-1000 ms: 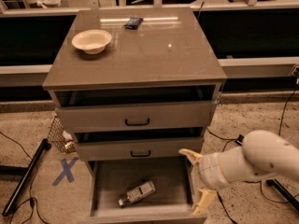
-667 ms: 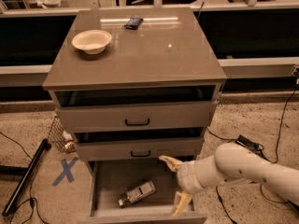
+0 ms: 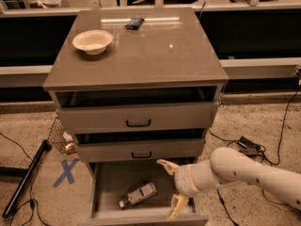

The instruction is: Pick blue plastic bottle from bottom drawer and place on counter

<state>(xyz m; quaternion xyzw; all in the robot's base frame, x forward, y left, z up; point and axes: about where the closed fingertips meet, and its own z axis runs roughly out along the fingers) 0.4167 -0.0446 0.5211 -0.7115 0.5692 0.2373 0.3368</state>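
Gripper (image 3: pixel 168 188) has swung left: it was outside the right wall of the bottom drawer (image 3: pixel 95 192), now it's over the drawer's right half. Left of that drawer, a blue tape X (image 3: pixel 66 172) on the floor. Inside the drawer, left of centre, the blue plastic bottle (image 3: pixel 138 195) lies on its side. Gripper sits just right of it, not touching, fingers (image 3: pixel 165 165) spread wide, holding nothing. Worktop (image 3: pixel 155 60) above the drawer carries a bowl (image 3: pixel 92 41).

Robot test lab: speckled floor (image 3: pixel 254 119), loose cables (image 3: pixel 282 126), tape X (image 3: pixel 66 172), drawer cabinet (image 3: pixel 141 117); gripper (image 3: pixel 166 189), fingers spread, over bottom drawer (image 3: pixel 117 175).
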